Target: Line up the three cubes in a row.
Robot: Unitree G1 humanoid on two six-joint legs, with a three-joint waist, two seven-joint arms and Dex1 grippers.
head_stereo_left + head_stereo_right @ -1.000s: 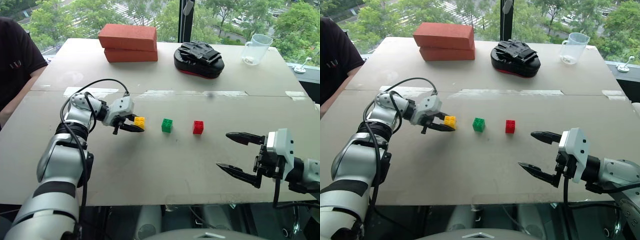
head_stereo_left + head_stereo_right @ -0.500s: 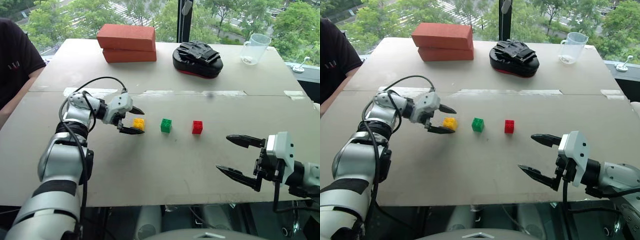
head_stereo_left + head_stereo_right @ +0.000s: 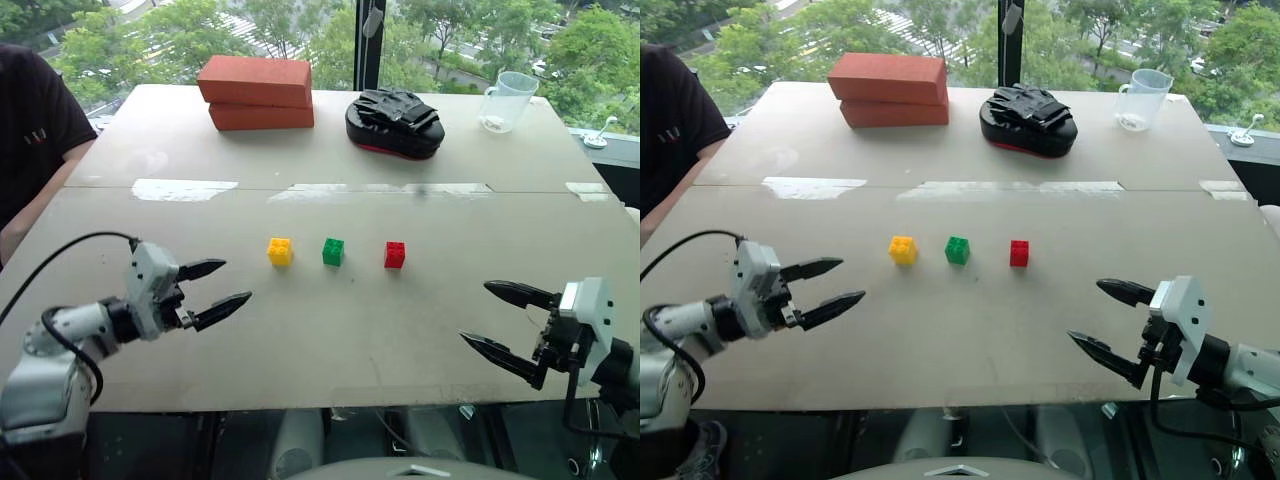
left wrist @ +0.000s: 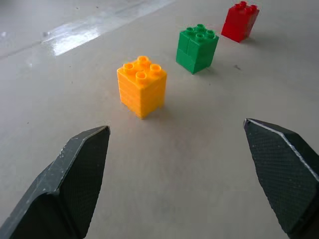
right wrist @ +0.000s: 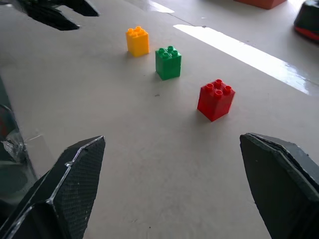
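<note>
Three small studded cubes stand in a row across the middle of the table: yellow [image 3: 280,251], green [image 3: 333,251], red [image 3: 395,254]. They stand apart from each other with similar gaps. My left gripper [image 3: 216,288] is open near the table's front left, well back from the yellow cube [image 4: 141,85], nothing between its fingers. My right gripper [image 3: 504,318] is open at the front right, short of the red cube [image 5: 215,99], and it holds nothing.
Two large orange-red bricks [image 3: 256,91] are stacked at the far left. A black padded object [image 3: 396,120] lies at the far middle and a clear plastic cup [image 3: 508,98] at the far right. A person in a dark shirt [image 3: 30,130] sits at the left edge.
My left gripper opened, let go of the yellow cube and drew back toward the front left. The right gripper shifted slightly right and toward the front. The cubes kept their places.
</note>
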